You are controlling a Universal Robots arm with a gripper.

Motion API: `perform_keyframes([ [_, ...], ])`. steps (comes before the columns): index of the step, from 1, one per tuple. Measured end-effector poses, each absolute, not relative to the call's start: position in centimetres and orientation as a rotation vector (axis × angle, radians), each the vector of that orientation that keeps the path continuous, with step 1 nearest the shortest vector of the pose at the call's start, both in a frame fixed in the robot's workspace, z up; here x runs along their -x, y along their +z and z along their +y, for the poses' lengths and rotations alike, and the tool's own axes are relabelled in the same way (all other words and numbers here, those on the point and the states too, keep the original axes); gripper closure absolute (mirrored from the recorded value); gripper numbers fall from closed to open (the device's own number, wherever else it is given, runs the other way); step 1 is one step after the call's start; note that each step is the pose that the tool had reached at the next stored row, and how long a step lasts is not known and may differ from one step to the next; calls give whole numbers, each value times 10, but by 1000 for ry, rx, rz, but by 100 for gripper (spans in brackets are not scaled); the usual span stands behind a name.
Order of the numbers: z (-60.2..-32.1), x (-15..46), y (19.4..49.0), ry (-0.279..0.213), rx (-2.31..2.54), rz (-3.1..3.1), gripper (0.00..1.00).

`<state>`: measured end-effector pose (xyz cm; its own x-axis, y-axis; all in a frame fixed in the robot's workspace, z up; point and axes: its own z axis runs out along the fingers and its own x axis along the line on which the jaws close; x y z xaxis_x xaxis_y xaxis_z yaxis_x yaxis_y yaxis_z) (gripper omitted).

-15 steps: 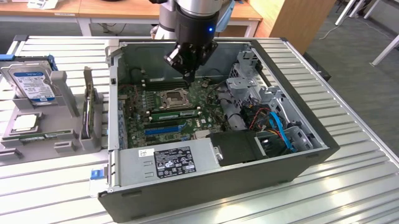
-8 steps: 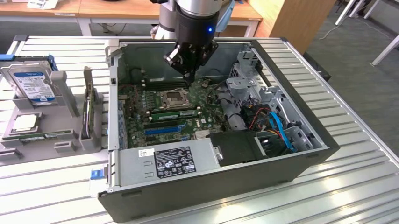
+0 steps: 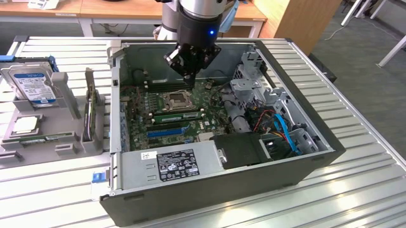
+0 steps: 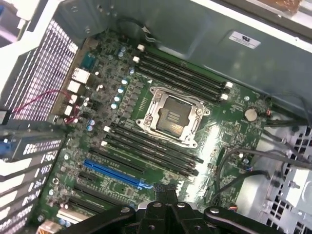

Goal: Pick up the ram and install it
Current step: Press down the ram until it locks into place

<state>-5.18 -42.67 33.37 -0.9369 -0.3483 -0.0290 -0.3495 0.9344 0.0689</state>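
Right, gripper (image 3: 189, 83) is hovering inside the case (image 3: 317, 156), jaws clenched on nothing, tips just above the socket (image 3: 176, 100). The ram (image 3: 44, 138) is standing on its long edge in the tray's holders, outside the case off its exterior-view left wall, long axis running roughly along that view's left-right, sticker face toward the exterior camera. A similar green stick (image 3: 178, 115) is sitting in a slot beside the socket. Risk, as I'm reading it: closed tips dipping onto the socket pins, or the wrist clipping the case wall.
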Motion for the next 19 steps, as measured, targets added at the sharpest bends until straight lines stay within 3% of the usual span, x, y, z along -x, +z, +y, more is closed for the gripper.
perform_keyframes([
  [19, -427, 52, 330, 120, 150, 3144, 90],
])
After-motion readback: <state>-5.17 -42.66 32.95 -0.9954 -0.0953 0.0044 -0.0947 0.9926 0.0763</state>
